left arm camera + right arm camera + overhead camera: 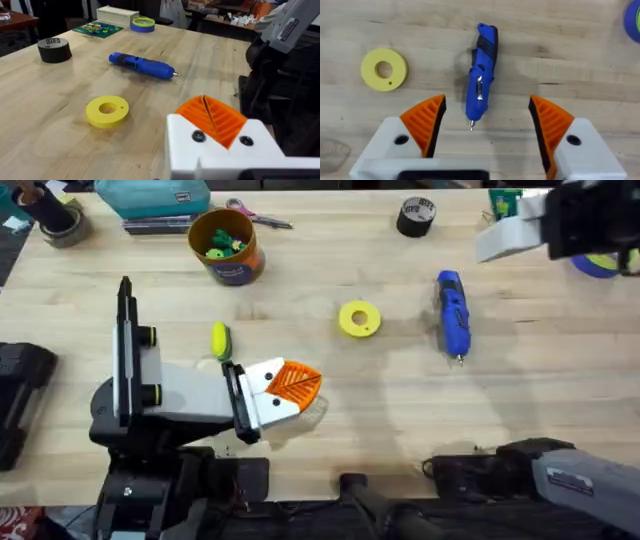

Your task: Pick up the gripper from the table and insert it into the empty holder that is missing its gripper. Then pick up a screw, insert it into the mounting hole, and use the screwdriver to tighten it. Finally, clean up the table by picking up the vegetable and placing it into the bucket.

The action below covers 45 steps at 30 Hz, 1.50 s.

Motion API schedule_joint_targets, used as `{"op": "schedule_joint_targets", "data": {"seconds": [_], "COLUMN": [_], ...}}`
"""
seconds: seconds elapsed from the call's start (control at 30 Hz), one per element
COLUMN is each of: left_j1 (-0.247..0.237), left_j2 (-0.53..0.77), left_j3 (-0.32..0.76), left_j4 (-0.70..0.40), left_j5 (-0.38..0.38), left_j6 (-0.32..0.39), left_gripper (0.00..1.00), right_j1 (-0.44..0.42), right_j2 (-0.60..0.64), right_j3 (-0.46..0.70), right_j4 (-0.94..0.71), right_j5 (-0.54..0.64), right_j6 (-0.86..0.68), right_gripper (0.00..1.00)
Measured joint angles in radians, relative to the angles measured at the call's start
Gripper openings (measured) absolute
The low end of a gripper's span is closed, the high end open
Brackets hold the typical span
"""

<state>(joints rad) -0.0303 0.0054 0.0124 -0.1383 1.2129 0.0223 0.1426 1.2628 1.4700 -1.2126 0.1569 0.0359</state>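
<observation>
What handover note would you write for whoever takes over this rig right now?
Left end effector: shut, low over the table, both orange pads fitted.
Right end effector: open above the screwdriver, both pads fitted.
Screwdriver: lying on the table, ungrasped.
Vegetable: on the table beside the left arm, outside the bucket.
Done: pad insertion, apparently.
Left: tighten the screw, bin the vegetable.

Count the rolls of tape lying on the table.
3: a black roll at the far edge, a blue roll far right, another roll far left. More may be hidden.
</observation>
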Motion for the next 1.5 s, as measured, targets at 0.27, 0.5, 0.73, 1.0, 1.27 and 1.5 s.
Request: {"op": "schedule_joint_targets", "data": {"seconds": [0.27, 0.5, 0.73, 1.0, 1.27, 1.5], "left_j1": [0.0, 0.0, 0.0, 0.0, 0.0, 0.0], "left_j2": [0.0, 0.0, 0.0, 0.0, 0.0, 0.0], "left_j3": [0.0, 0.0, 0.0, 0.0, 0.0, 0.0], "left_j4": [0.0, 0.0, 0.0, 0.0, 0.0, 0.0], "left_j5": [0.0, 0.0, 0.0, 0.0, 0.0, 0.0], "left_j6": [0.0, 0.0, 0.0, 0.0, 0.0, 0.0], "left_gripper": [0.009, 0.009, 0.009, 0.009, 0.008, 0.008], "right_j1": [-0.06, -0.115, -0.122, -0.122, -0.123, -0.125], "right_j2": [0.167, 0.297, 0.359, 0.359, 0.401, 0.449], "right_j3": [-0.001, -0.083, -0.279, -0.353, -0.353, -0.353], "right_j4": [0.038, 0.183, 0.387, 0.489, 0.569, 0.575], "right_j5": [-0.03, -0.085, -0.134, -0.151, -0.151, -0.151], "right_j6": [0.07, 0.081, 0.042, -0.054, -0.082, -0.061], "right_gripper": [0.996, 0.996, 0.995, 0.996, 0.996, 0.996]}}
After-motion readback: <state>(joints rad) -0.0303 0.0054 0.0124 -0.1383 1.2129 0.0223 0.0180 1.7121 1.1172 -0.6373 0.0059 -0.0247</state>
